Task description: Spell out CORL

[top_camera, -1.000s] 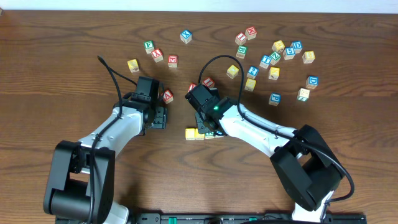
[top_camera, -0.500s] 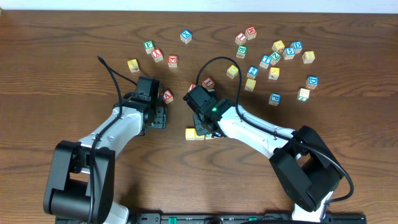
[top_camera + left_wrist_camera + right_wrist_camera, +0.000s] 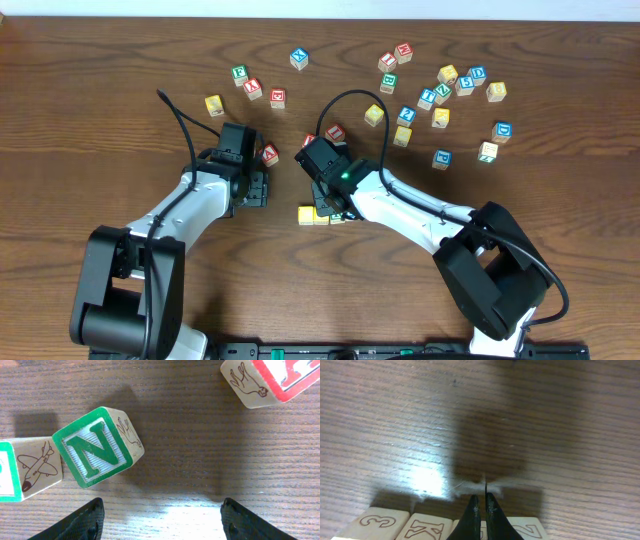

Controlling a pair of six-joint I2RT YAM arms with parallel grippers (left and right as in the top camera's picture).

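A row of cubes lies at the table's middle: two yellow-faced cubes [image 3: 306, 214] [image 3: 321, 214] and a green-edged cube [image 3: 339, 215], partly under my right arm. I cannot read their top letters, and no blue L shows. My right gripper [image 3: 332, 206] is over the row's right part. In the right wrist view its fingers [image 3: 481, 499] are shut on nothing, and the row's side faces [image 3: 427, 527] read 3, K and Z. My left gripper [image 3: 257, 190] is open and empty [image 3: 160, 515], low over bare wood.
In the left wrist view a green N cube [image 3: 97, 446], a green-edged cube with a plane picture [image 3: 22, 471] and a red-lettered cube [image 3: 270, 380] lie ahead of the left jaws. Loose cubes lie scattered at the back left [image 3: 252, 88] and back right [image 3: 440, 95]. Red-lettered cubes [image 3: 270, 155] [image 3: 335, 131] lie between the arms.
My right gripper shifted slightly to the left over the row a second ago and has stayed put since. The left arm has not moved.
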